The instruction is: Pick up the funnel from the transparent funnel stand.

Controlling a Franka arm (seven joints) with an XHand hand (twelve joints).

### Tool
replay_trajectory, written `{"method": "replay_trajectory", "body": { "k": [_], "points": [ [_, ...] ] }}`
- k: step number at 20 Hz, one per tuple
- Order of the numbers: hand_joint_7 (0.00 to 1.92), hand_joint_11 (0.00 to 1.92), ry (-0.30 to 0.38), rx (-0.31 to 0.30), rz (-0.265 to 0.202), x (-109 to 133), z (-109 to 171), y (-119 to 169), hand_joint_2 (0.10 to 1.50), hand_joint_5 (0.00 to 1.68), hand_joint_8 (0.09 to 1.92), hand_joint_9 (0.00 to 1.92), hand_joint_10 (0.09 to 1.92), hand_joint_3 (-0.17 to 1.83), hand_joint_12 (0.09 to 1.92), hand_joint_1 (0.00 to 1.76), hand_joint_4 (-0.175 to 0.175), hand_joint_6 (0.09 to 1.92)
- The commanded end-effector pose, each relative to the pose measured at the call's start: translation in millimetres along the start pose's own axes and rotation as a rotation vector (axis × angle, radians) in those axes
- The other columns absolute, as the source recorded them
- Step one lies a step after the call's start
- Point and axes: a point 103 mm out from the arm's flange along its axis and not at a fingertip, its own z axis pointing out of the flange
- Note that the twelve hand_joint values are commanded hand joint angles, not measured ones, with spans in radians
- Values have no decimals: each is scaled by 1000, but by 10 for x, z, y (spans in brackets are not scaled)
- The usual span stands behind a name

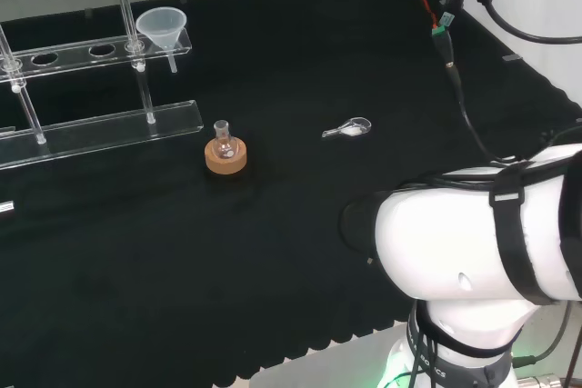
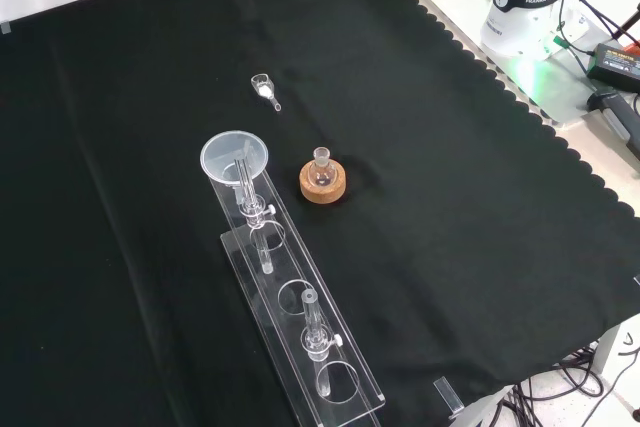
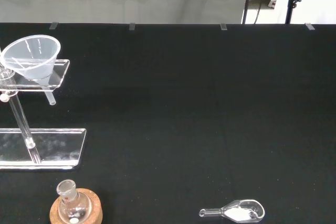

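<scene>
The funnel [image 1: 161, 26] sits in the end hole of the transparent funnel stand [image 1: 100, 124], its stem hanging through the upper shelf so the cone rests on the rim and is free to lift straight up. Nearby on the worktop [image 2: 450, 247], a small flask [image 2: 321, 171] stands in a cork ring [image 2: 324, 185]. Whether the fingers are open or closed cannot be told.

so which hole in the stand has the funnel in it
The end hole, nearest the flask on its cork ring: the funnel sits there. Two of the stand's other holes hold glass tubes.
</scene>
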Motion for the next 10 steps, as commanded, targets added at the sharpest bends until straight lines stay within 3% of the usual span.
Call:
{"method": "replay_trajectory", "body": {
  "k": [1,6,10],
  "points": [
    [0,0,-15,-17,0,44,1,-6,905,0,87,41,87,83,879,75,36,87],
    [0,0,3,-11,-16,44,53,97,910,0,87,43,87,77,953,74,49,87],
    [0,0,35,-63,-41,-54,113,231,900,0,87,36,87,67,980,86,53,87]
  ]
}}
